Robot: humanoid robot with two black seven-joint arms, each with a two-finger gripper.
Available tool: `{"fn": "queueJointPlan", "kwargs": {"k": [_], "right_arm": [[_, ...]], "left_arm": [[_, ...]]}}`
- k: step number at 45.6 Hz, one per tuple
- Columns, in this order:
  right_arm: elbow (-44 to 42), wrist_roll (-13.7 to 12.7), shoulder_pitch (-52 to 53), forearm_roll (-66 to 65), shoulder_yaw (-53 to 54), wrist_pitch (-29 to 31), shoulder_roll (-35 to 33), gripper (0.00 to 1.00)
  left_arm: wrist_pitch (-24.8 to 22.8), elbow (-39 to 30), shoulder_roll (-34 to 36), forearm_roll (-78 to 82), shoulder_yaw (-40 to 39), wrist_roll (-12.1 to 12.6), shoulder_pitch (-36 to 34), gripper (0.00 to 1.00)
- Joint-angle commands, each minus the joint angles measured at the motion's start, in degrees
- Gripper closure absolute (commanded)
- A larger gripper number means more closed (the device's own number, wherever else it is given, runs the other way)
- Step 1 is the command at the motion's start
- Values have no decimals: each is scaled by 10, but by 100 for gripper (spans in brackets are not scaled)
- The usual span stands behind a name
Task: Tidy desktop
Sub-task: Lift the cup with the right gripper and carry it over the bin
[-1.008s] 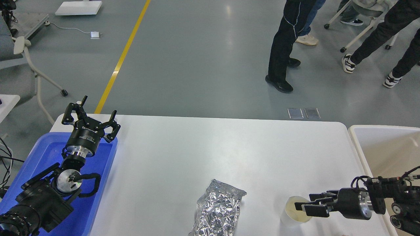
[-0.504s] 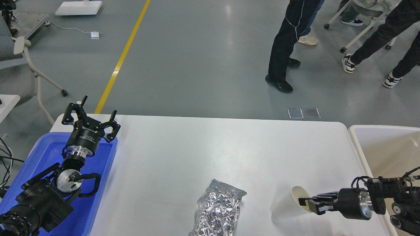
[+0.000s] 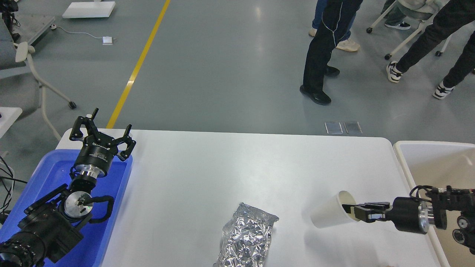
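Right gripper (image 3: 352, 212) pinches paper cup (image 3: 331, 214) rim, now lifted and tipped sideways off the desktop (image 3: 237, 167); binning looks next. Foil bag (image 3: 247, 235) remains left of it. Left gripper (image 3: 102, 134) spread, empty.

Smooth glossy white desktop (image 3: 237, 167); crinkled shiny foil bag (image 3: 246, 237); matt paper cup (image 3: 328, 215)

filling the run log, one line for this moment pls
right gripper: shut on paper cup, tilted above desktop | left gripper: open | foil bag: on desktop
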Motion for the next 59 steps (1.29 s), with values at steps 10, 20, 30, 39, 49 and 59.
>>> {"fn": "queueJointPlan", "kwargs": {"k": [10, 20, 30, 39, 49, 59], "right_arm": [[19, 37, 156, 248, 16, 133, -106, 100], [15, 35, 244, 315, 13, 197, -141, 100], [-16, 30, 246, 317, 12, 199, -143, 100], [-218, 29, 197, 350, -3, 199, -88, 100], [-544, 28, 149, 356, -48, 201, 39, 100], [-707, -47, 92, 380, -63, 193, 122, 100]], "left_arm": [[0, 0, 0, 0, 0, 0, 0, 0], [0, 0, 0, 0, 0, 0, 0, 0], [0, 0, 0, 0, 0, 0, 0, 0], [0, 0, 0, 0, 0, 0, 0, 0], [0, 0, 0, 0, 0, 0, 0, 0], [0, 0, 0, 0, 0, 0, 0, 0]]}}
